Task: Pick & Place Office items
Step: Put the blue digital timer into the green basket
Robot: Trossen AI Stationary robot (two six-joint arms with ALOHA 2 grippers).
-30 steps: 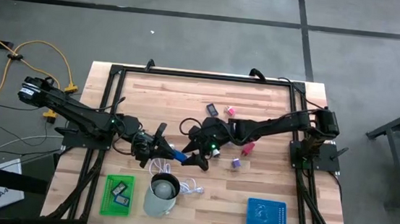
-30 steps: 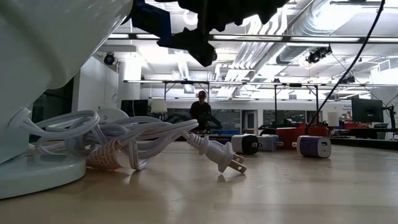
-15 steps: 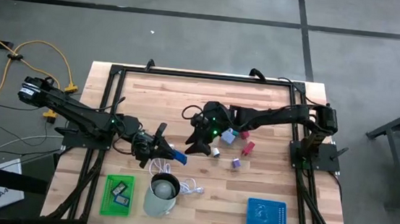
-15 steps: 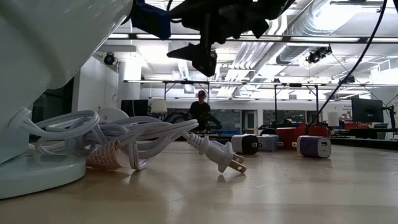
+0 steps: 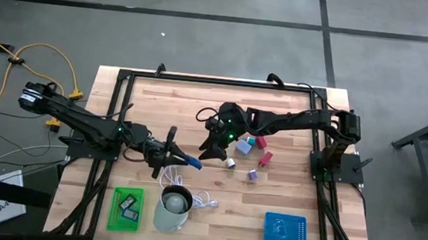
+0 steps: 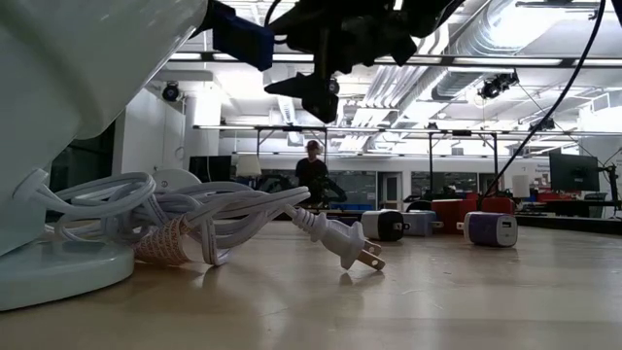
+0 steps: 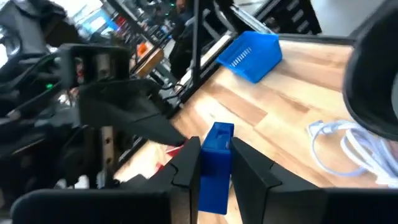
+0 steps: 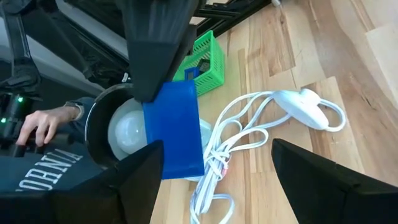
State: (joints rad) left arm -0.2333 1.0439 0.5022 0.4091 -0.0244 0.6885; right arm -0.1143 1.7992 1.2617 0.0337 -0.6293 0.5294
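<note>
Left gripper (image 5: 179,159) squeezing small blue plastic block (image 5: 191,163); right gripper (image 5: 210,148) spread wide, holding nothing, at its two o'clock, just beside

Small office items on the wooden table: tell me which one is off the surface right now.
The flat blue rectangular piece, clamped in the left gripper above the white coiled cable. The other small pieces lie on the wood near the open right gripper.
</note>
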